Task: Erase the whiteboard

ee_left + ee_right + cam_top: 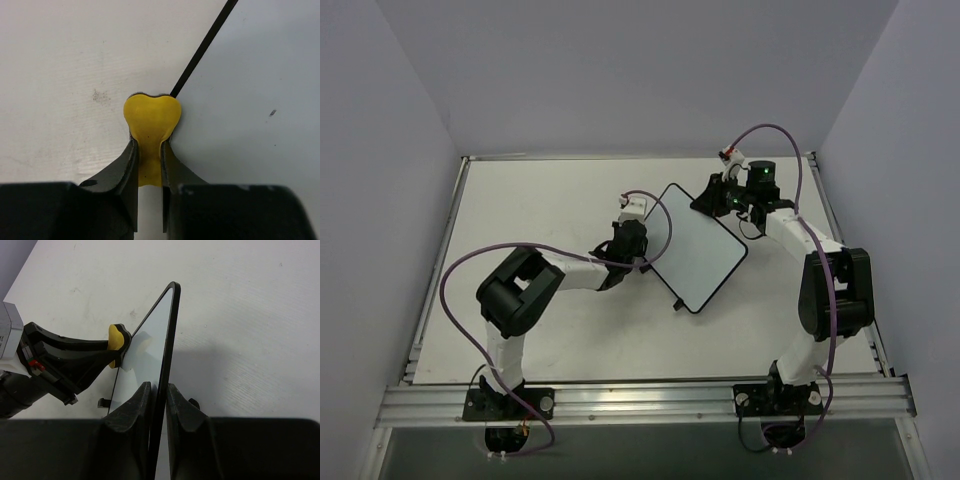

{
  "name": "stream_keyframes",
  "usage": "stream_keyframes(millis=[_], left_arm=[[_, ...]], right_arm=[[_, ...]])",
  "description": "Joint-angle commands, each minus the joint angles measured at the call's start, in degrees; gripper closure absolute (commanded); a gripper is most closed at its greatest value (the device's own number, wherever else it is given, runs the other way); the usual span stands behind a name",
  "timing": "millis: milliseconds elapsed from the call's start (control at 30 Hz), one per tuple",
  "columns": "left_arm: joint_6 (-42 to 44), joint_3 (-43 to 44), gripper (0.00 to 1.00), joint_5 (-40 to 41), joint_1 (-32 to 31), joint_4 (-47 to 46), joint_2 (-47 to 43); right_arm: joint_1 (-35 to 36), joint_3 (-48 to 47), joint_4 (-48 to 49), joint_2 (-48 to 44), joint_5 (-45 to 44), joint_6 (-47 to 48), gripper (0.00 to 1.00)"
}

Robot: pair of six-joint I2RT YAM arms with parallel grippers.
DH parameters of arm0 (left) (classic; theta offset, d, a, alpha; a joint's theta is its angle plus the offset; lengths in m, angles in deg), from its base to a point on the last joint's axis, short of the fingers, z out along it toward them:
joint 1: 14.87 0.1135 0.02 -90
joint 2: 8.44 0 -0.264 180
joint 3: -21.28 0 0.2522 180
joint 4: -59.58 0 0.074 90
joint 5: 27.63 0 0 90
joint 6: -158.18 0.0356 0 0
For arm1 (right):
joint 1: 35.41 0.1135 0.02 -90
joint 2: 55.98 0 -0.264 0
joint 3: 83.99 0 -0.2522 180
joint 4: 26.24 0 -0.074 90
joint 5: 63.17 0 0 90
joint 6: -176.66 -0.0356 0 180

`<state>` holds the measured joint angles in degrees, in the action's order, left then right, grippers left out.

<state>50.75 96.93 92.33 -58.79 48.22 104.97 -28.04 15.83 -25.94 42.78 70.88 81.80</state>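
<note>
The whiteboard (pixel 698 250) sits just toward 3 o'clock from the middle of the table (pixel 540 200), turned so that its corners point like a diamond, and its white face looks clean in the overhead view. The right gripper (pixel 159 390) comes in at the board's 1 o'clock corner, and its two dark fingers (pixel 134 410) are pinching the thin black frame between them, one on each face. From the right wrist view the board appears edge-on and casts a shadow on the table toward 3 o'clock, which suggests that end is raised, though how far it tilts cannot be told. The left gripper (pixel 149 145) reaches in from the board's 9 o'clock side. Its jaws are closed on a yellow pad (pixel 151 117), a soft lobed piece that sticks out past the fingertips. The pad touches the board right at its black rim, with the board's face toward 3 o'clock of the pad and bare table toward 9 o'clock. A faint grey smudge (pixel 100 96) marks the table near the pad at about 10 o'clock. A small black clip (pixel 677 303) juts from the board's edge near its 6 o'clock corner.
</note>
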Motion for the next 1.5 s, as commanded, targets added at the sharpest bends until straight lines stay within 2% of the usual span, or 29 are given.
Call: stream_keyframes(millis=[0,300,867,1100,1467], left_arm=[[0.5,-2.8,0.98,-3.7,-1.7,-0.6,-2.0],[4.7,-3.1,0.98,-4.4,-6.4,-6.1,-4.0],[6.4,3.9,0.98,-6.0,-5.3,-2.0,-3.4],[5.4,3.0,0.98,-8.9,-5.7,-3.2,-2.6],[6.8,0.4,0.98,-11.5,-12.1,-6.2,-4.5]], right_arm=[[2.1,1.0,-3.1,-1.9,4.0,1.2,1.0],[2.1,1.1,-3.1,-1.9,3.9,1.2,1.0],[2.1,1.1,-3.2,-1.9,3.8,1.5,1.0],[2.1,0.9,-3.3,-2.0,3.8,1.7,1.0],[2.1,1.0,-3.1,-2.0,3.4,1.6,1.0]])
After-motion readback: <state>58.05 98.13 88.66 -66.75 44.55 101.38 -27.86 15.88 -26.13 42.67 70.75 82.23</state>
